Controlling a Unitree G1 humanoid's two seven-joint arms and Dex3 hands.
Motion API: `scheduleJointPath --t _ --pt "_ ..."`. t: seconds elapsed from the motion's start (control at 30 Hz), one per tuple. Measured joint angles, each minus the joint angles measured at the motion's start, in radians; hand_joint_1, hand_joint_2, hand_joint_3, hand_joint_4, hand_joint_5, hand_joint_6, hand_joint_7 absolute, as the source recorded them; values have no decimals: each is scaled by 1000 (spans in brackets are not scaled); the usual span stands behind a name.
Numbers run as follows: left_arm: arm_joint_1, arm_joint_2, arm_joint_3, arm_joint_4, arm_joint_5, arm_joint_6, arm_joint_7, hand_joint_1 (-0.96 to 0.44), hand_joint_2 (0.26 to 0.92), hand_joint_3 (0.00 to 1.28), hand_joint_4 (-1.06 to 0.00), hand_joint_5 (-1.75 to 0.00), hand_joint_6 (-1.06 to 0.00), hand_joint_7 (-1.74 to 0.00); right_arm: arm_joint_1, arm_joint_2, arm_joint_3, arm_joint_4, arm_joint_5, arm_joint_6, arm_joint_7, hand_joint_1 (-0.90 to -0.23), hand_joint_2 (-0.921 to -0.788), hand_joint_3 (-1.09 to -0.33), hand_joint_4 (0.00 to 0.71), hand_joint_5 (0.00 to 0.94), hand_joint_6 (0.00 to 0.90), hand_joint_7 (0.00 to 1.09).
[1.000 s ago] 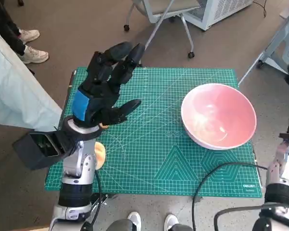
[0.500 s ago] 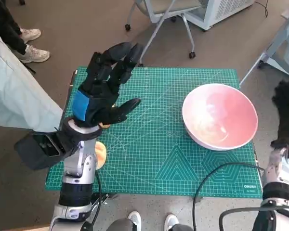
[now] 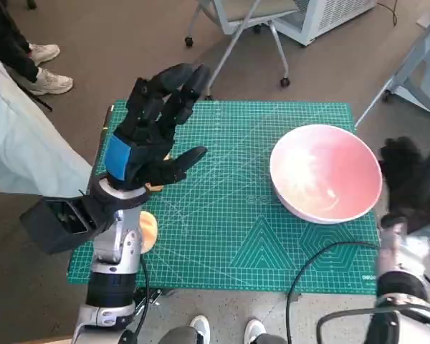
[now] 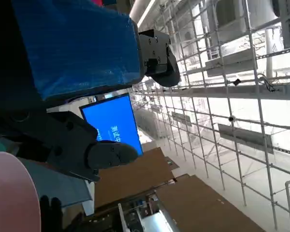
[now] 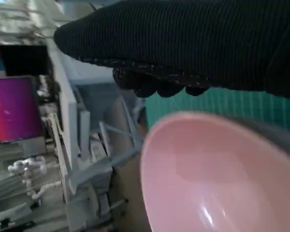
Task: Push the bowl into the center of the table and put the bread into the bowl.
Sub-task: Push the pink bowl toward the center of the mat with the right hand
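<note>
Head view shows me the pink bowl [image 3: 325, 173] on the right side of the green cutting mat [image 3: 229, 236], with my right hand [image 3: 408, 183] just beside its outer rim, fingers spread, holding nothing. My left hand [image 3: 154, 129] hovers released, well apart from the bowl; the bread [image 3: 149, 231] peeks out under that forearm. I judge a high push could tip the bowl rather than slide it. A chair [image 3: 244, 18] and a person's shoes [image 3: 46, 68] sit beyond the mat.

Green cutting mat [image 3: 229, 236] on table, wheeled chair [image 3: 244, 18] behind, person's shoes [image 3: 43, 68]
</note>
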Motion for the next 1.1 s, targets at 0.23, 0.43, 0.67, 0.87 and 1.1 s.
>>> scheduleJointPath --t 0.23,0.43,0.67,0.87,1.1 --pt "10 15 7 -12 0 6 5 -213 848 371 -230 -12 1 -701 -32 45 -27 1 39 36 27 -617 -921 -879 131 9 155 205" --pt "27 24 6 -40 1 13 17 -216 867 331 -231 -12 1 -700 -53 81 -31 2 48 50 46 -616 -921 -870 126 3 158 193" --pt "46 30 7 -58 1 28 28 -208 876 316 -232 -11 1 -697 -70 114 -6 2 31 46 70 -605 -921 -884 119 0 155 183" --pt "60 32 10 -69 1 34 38 -209 882 304 -233 -11 1 -696 -78 130 16 2 17 41 84 -608 -921 -874 124 3 164 180" --pt "76 34 13 -79 1 36 48 -215 913 244 -237 -9 1 -689 -97 152 19 5 20 42 101 -622 -921 -862 131 5 173 177"
